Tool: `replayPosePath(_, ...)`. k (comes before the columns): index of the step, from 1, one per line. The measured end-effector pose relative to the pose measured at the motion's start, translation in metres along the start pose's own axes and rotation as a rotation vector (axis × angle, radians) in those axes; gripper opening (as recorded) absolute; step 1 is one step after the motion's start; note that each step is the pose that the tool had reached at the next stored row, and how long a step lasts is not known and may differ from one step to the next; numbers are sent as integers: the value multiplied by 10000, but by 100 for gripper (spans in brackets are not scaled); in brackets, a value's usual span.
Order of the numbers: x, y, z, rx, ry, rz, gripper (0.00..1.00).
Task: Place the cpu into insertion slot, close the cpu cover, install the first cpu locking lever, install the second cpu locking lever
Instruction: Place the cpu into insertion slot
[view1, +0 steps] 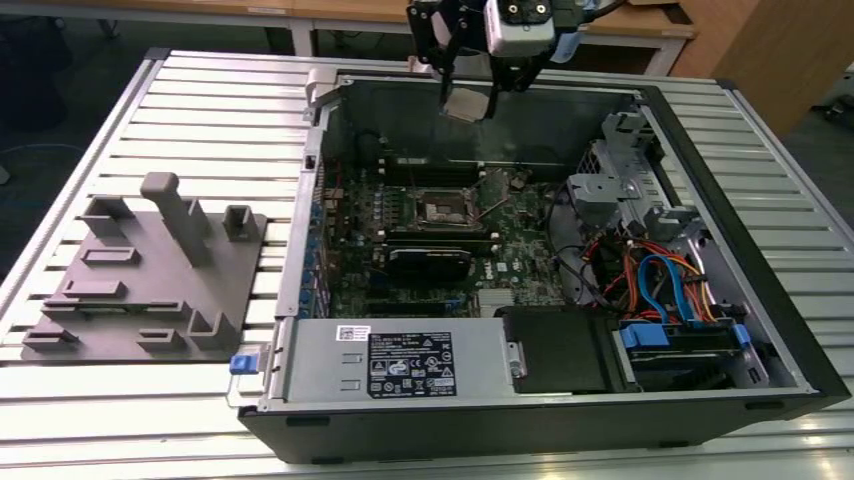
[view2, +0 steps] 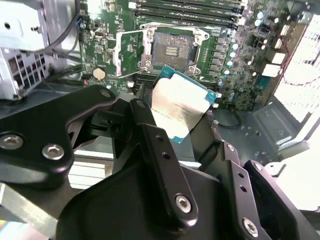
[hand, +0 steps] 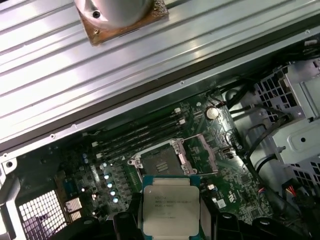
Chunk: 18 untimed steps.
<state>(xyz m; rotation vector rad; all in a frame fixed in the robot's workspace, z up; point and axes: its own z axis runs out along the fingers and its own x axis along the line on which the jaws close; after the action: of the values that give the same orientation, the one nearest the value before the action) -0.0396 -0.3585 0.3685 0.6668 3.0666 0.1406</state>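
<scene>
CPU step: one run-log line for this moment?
gripper: jaws shut on chip | chip: held in air, not seated | socket: empty | cover: flipped open

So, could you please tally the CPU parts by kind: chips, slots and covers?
cpu: 1, held in the jaws
slot: 1, not yet filled
cover: 1, swung open
Total: 3
</scene>
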Motion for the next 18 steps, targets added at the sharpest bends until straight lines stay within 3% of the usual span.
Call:
replayPosePath(6,0,0,3,-17,-87,983,54)
replayPosePath(14,0,0,4,-11,-102,1090,54)
replayPosePath(18,0,0,5,3,-173,1757,54)
